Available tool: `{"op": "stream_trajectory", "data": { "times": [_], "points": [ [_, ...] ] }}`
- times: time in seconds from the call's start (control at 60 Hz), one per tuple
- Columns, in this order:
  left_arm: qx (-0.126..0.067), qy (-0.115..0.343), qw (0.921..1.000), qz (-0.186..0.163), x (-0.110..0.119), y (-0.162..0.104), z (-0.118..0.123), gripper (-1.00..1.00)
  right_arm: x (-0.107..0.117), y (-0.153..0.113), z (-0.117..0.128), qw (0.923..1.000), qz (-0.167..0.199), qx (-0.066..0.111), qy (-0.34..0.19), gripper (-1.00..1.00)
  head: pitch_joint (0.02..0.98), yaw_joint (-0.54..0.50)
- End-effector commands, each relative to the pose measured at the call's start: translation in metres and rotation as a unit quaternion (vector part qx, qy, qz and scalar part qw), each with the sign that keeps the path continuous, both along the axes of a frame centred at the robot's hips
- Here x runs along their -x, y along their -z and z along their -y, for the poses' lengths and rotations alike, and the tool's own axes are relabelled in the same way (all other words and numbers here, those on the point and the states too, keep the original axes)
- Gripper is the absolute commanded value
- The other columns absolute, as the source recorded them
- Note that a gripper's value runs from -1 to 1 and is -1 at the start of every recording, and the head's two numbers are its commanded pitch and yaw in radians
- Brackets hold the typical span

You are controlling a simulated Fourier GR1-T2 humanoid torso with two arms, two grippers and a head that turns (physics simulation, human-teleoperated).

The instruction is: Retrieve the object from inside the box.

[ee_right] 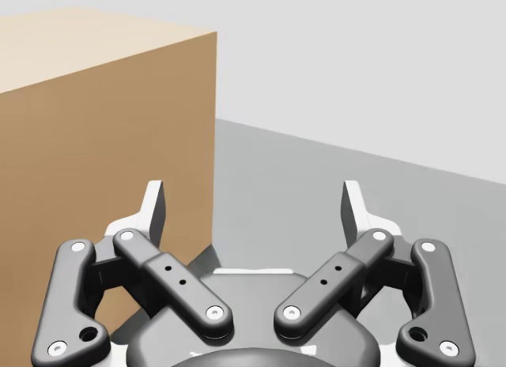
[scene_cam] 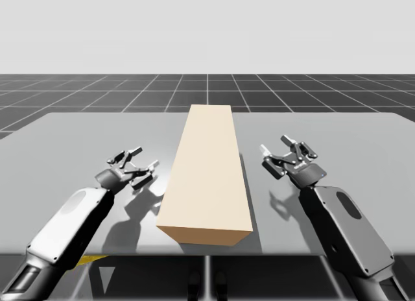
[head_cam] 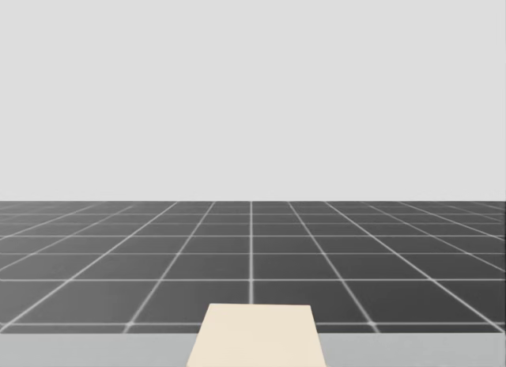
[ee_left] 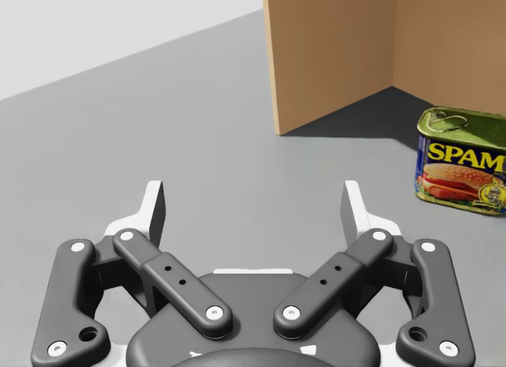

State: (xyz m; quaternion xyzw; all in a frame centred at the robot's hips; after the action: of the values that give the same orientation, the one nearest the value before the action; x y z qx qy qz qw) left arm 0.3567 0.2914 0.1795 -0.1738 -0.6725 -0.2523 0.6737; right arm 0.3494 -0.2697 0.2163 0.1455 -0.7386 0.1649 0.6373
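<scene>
Blue-and-yellow rectangular can (ee_left: 462, 163), rounded at the corners with a greenish pull-tab lid, stands upright on the bench (ee_left: 198, 130) at the tan box's (ee_left: 332, 51) open side, just before its inner walls. The long box lies lengthwise down the bench's middle, its near end close to the front edge. My left claw (ee_left: 254, 205) hangs released, bare bench between it and the box. My right claw (ee_right: 254, 205), also released, hangs beside the box's closed right wall.
</scene>
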Motion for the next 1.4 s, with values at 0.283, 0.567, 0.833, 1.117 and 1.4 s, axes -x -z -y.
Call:
{"op": "stream_trajectory", "data": {
  "times": [0.283,0.567,0.833,1.117,1.4],
  "points": [
    [-0.071,0.177,0.9812,-0.029,0.047,0.005,0.058,-1.0,0.026,0.006,-0.023,0.994,0.024,0.023,-0.104,-1.0,0.079,-0.01],
    [-0.077,0.171,0.9816,-0.036,0.009,0.014,0.075,-1.0,0.029,0.009,-0.027,0.9916,0.034,0.029,-0.122,-1.0,0.084,-0.01],
    [-0.085,0.183,0.9786,-0.042,-0.026,0.021,0.107,-1.0,0.031,0.013,-0.029,0.9911,0.032,0.034,-0.125,-1.0,0.096,-0.01],
    [-0.07,0.201,0.9753,-0.058,-0.053,0.031,0.143,-1.0,0.033,0.015,-0.027,0.9914,0.027,0.032,-0.124,-1.0,0.109,-0.02],
    [-0.067,0.211,0.9723,-0.077,-0.065,0.052,0.162,-1.0,0.035,0.017,-0.027,0.9906,0.024,0.039,-0.129,-1.0,0.124,-0.03]
  ]
}}
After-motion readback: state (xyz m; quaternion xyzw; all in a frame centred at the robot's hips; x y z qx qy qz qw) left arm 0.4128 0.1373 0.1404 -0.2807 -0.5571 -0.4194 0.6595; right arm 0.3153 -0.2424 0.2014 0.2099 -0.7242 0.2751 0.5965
